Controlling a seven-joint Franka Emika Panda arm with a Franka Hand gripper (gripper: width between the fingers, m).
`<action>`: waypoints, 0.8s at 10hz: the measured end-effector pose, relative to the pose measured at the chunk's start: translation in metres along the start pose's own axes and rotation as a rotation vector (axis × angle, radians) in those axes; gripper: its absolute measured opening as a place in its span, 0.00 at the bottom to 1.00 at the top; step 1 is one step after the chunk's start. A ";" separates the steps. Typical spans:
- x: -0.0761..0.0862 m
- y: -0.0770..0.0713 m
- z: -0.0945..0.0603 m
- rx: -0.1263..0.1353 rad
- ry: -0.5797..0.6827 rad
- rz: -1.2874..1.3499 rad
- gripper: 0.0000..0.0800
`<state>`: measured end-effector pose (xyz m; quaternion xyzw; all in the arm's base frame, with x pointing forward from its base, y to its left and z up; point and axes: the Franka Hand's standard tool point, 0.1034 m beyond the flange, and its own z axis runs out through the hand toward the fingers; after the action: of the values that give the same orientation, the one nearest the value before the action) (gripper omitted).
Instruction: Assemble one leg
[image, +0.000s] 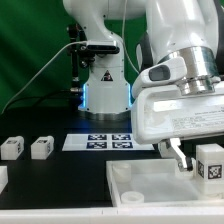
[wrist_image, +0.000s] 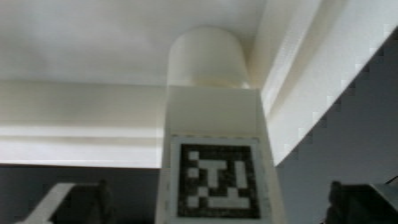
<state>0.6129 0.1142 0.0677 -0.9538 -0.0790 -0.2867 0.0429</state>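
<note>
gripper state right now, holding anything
gripper: open, a finger on each side of the leg with gaps showing, holding nothing

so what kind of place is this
Most likely a robotics lab bench: a green backdrop behind the arm's base, the marker board on a black table, and loose tagged white legs.

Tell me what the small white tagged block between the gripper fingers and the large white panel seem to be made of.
Small white block: probably matte moulded plastic, given smooth faces and a rounded peg; its black-and-white tag looks like a printed sticker. Large white square panel: likely the same plastic, with a raised moulded rim; painted wood can't be excluded.
</note>
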 end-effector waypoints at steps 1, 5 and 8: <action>0.000 0.000 0.000 0.000 0.000 0.000 0.81; 0.000 0.000 0.000 0.000 0.000 0.000 0.81; 0.000 0.000 0.000 0.000 0.000 0.000 0.81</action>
<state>0.6129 0.1141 0.0675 -0.9538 -0.0792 -0.2866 0.0429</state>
